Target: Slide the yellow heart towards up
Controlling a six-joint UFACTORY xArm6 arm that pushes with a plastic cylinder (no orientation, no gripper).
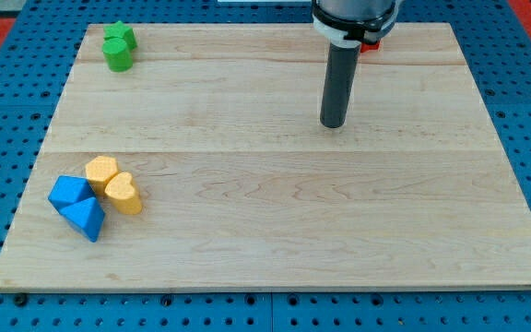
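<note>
Small rigid yellow heart block (124, 194), probably light, touched yellow hexagonal block (101, 171). Best pushed from lower edge. No jaws to report; my tip (333, 124) stood well apart.

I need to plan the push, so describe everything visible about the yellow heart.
The yellow heart is a small, solid-looking block with a matte orange-yellow surface, lying flat on the wooden board near the view's lower left. Its lobes point toward the view's left, its point toward the right. It appears to touch the other yellow block above-left; the blue blocks sit just to its left. My tip is far away, toward the upper right.
</note>
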